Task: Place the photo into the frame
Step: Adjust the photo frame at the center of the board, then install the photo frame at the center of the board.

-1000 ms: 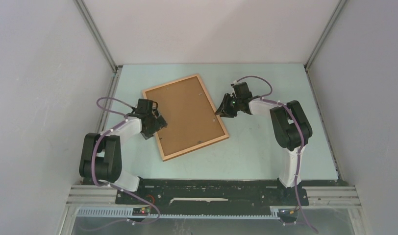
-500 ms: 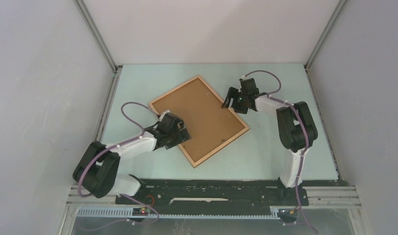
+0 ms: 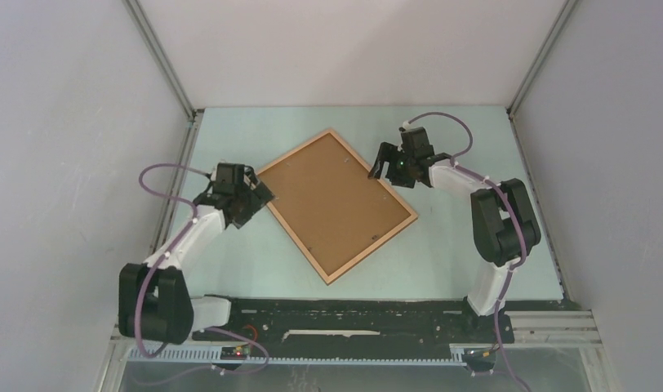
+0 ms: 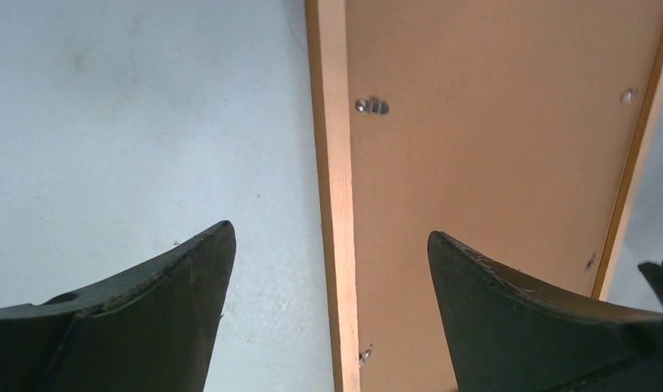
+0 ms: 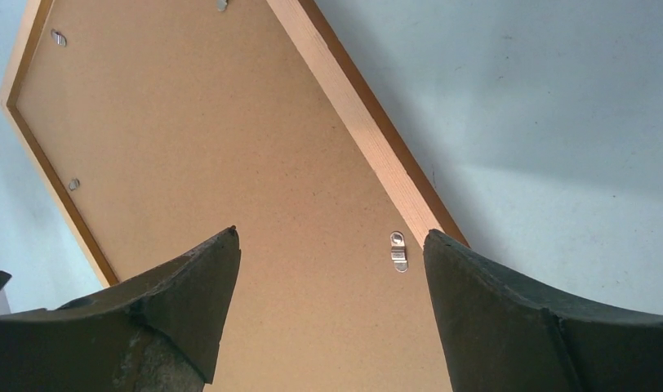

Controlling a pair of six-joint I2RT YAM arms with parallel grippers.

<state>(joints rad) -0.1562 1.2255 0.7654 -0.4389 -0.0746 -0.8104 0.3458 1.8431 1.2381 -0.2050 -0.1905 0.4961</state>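
The frame (image 4: 335, 204) lies flat and face down near the middle of the table (image 3: 442, 261). It is turned so that its corners point roughly to 12, 4, 6 and 10 o'clock in the overhead view. A brown backing board (image 3: 336, 204) fills its opening, and small metal turn clips (image 5: 400, 251) sit on the board just inside the wooden rail. The photo does not show in any view, and whether it lies under the board cannot be told.

The left tool (image 4: 329, 230) is at the frame's 9 o'clock side, close to the left corner. Its fingers are spread wide and hold nothing. Seen from its wrist, they straddle the rail, one over the bare table and the other over the board, with a clip ahead of them. They do not touch the surface.

The right tool (image 5: 329, 232) is at about 1 o'clock from the frame's centre, over the upper right rail. It too is spread wide and holds nothing. One finger is over the board and the other over the table beyond the rail.

The left arm reaches in from 7 o'clock and the right arm from 5 o'clock, each trailing a purple cable (image 3: 169, 175). Plain grey walls (image 3: 67, 122) close in the table on three sides.
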